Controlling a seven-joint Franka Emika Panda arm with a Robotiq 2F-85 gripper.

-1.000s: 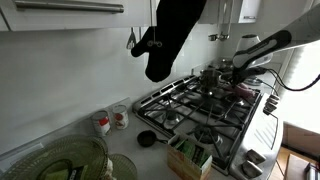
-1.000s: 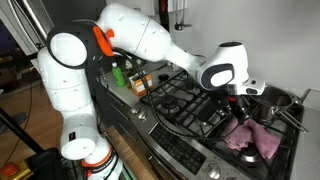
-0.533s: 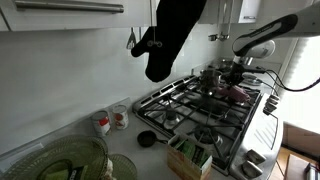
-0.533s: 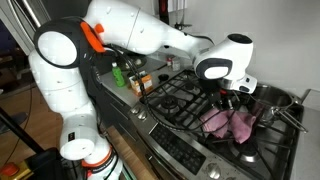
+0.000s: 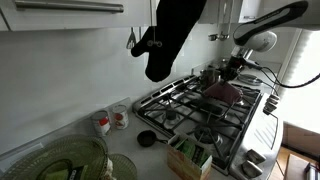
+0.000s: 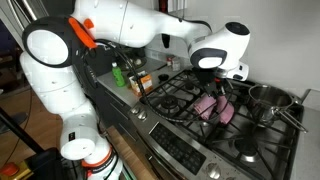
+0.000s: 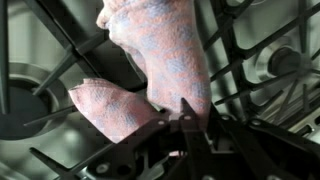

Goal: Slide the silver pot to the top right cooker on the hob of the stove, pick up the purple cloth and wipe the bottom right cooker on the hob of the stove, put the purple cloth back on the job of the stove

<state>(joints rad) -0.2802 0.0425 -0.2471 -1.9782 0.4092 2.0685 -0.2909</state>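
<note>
one purple cloth (image 6: 214, 106) hangs from the gripper (image 6: 222, 86) above the gas hob (image 6: 170, 108) — jaws clamped on its upper edge, the rest bunched and drooping toward the black grates (image 6: 182, 96). whether the lowest fold touches a grate cannot be told in either exterior view.

wrist view: dark fingers (image 7: 215, 132) come together at the bottom of the picture with the mottled pink-purple fabric pinched between them. the cloth fills the middle and upper part, grate bars cross behind it, and a burner (image 7: 286, 62) shows at the right.

silver pot (image 6: 268, 100) sits on the hob on the side near the wall, at the end away from the robot base. it is near the cloth but apart from it — its long handle points out over the side edge of the stove.

white arm (image 6: 130, 25) reaches across from its base in front of the counter.

other items noted:
- black oven mitt (image 5: 172, 35) hanging on the wall
- two tin cans (image 5: 110, 120) on the counter by the wall
- small black pan (image 5: 147, 138) on the counter just beside the stove
- green bottle on the counter behind the arm
</note>
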